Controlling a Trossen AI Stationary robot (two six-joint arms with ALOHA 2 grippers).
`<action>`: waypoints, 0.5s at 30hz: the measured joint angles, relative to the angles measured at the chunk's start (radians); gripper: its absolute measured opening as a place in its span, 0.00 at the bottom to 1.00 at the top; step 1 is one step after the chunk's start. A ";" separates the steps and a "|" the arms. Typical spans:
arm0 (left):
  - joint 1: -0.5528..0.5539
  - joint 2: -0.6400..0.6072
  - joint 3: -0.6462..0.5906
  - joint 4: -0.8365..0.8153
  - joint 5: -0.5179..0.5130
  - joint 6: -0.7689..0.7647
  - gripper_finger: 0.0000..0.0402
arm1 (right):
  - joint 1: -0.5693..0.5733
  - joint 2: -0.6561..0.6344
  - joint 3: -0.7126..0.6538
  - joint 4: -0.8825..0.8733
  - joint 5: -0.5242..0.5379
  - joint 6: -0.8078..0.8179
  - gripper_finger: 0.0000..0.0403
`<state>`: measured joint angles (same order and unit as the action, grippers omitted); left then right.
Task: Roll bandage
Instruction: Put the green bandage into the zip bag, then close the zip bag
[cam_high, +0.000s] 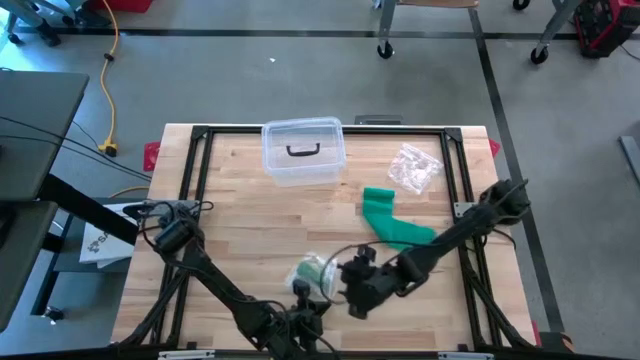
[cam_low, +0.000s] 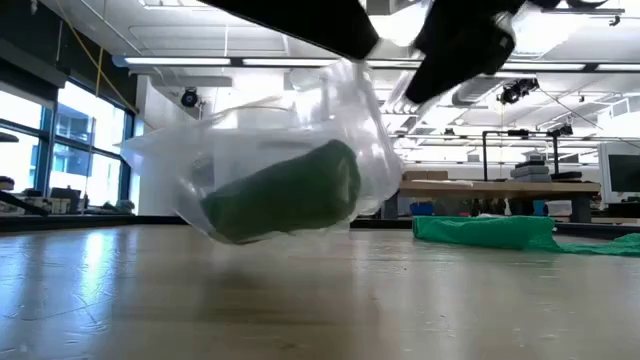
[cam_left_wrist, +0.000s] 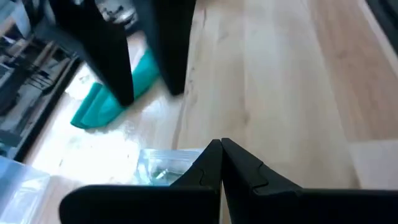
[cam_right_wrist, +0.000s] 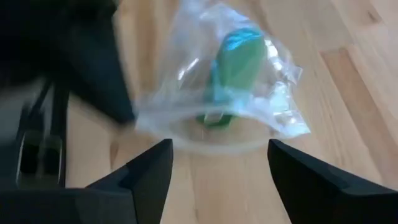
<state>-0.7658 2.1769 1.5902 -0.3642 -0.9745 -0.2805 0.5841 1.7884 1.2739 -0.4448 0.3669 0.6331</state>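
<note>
Left pincer (cam_left_wrist: 221, 163) pinched closed on the clear bag (cam_low: 290, 150), which holds a green bandage roll (cam_low: 285, 190) above the bench (cam_high: 250, 215). Right pincer (cam_right_wrist: 214, 163) open, jaws wide, facing the bag. Loose green bandage (cam_high: 392, 222) lies nearby.

Bare desk (cam_high: 240, 215) lies open left of the clear box (cam_high: 303, 152), while the bagged green roll (cam_high: 313, 272) is held near the middle, and the loose green bandage (cam_high: 395, 225) and crumpled wrapper (cam_high: 414, 168) crowd the right half
</note>
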 joint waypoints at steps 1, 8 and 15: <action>-0.004 -0.005 0.000 -0.012 0.007 -0.006 0.00 | 0.016 -0.009 0.000 -0.008 0.001 -0.058 0.62; -0.009 -0.093 0.000 -0.014 0.081 0.016 0.00 | 0.143 -0.014 -0.078 -0.022 0.142 -0.277 0.62; -0.006 -0.213 0.000 -0.008 0.094 0.089 0.00 | 0.177 -0.010 -0.350 0.356 0.302 -0.062 0.62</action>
<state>-0.7717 1.9643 1.5902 -0.3720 -0.8808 -0.1914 0.7615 1.7784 0.9243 -0.0886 0.6687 0.5714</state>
